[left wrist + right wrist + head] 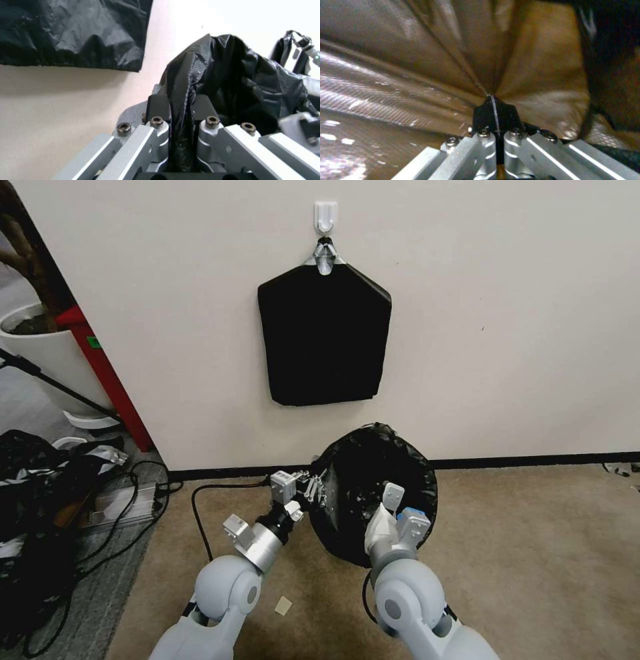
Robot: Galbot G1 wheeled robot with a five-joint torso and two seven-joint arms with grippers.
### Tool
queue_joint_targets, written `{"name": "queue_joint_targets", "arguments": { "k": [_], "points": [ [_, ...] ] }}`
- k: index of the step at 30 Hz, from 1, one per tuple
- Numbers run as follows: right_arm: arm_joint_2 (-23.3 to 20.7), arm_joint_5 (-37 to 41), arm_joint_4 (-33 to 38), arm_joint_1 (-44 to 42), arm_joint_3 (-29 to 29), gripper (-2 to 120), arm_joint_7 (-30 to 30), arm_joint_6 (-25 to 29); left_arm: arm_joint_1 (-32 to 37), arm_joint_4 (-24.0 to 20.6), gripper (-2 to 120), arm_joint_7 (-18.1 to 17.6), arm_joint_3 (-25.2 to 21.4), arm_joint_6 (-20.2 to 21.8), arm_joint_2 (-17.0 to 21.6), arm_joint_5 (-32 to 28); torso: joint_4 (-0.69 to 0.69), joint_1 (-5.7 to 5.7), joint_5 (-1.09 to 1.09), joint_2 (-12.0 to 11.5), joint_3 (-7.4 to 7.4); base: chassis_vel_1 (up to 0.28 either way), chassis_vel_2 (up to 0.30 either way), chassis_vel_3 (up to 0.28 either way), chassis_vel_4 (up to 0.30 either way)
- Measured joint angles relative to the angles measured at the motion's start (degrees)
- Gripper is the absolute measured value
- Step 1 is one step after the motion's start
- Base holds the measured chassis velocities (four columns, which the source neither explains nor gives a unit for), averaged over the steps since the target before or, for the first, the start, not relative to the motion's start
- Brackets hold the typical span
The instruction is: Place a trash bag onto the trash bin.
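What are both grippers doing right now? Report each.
Left gripper: shut on the trash bag at its edge.
Right gripper: shut on the trash bag film.

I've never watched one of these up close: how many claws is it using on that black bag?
2. The left gripper pinches a fold at the trash bag's left edge; the right gripper is clamped on film inside it.
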Motion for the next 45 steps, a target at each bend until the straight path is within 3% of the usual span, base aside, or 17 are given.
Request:
{"name": "queue_joint_targets", "arguments": {
  "k": [11, 22, 29, 31, 32, 45],
  "points": [
    [-1.21, -2.08, -5.85, 2.97, 0.22, 0, 2.32, -1.74, 0.37, -1.12, 7, 0.09, 0.46, -0.10, 0.06, 0.71, 0.00, 0.00, 0.00, 0.00, 0.00, 0.000, 0.000, 0.000, 0.000],
    [-1.81, -12.96, -5.46, 2.32, 0.94, 0, 0.15, 0.83, 0.20, -1.35, 7, -0.50, 0.46, -0.03, 0.32, 0.65, 0.00, 0.00, 0.00, 0.00, 0.00, 0.000, 0.000, 0.000, 0.000],
    [-1.42, -4.07, -1.37, 1.51, -1.15, 0, -4.12, 1.32, -0.08, -0.70, 7, -0.55, 0.86, 0.07, 0.32, 0.74, 0.00, 0.00, -0.01, 0.00, 0.00, 0.000, 0.000, 0.000, 0.000],
    [-1.19, -2.00, -1.61, 2.03, -1.51, 0, -4.10, -0.18, -0.01, -0.70, 7, -0.54, 1.03, 0.07, 0.29, 0.90, 0.01, 0.00, -0.01, 0.00, 0.00, 0.000, 0.000, 0.000, 0.000],
    [-1.27, 0.40, -3.57, 3.14, -1.68, 0, -2.56, -4.28, 0.14, -1.00, 7, -0.45, 1.00, 0.11, 0.38, 1.00, 0.00, 0.00, -0.01, 0.00, 0.00, 0.000, 0.000, 0.000, 0.000],
    [-2.63, 0.08, -6.62, 5.15, -1.66, 0, 0.52, -9.66, 0.43, -1.75, 7, -0.13, 1.49, 0.19, 0.26, 1.15, 0.00, 0.00, 0.00, 0.00, 0.00, 0.000, 0.000, 0.000, 0.000]
  ]
}}
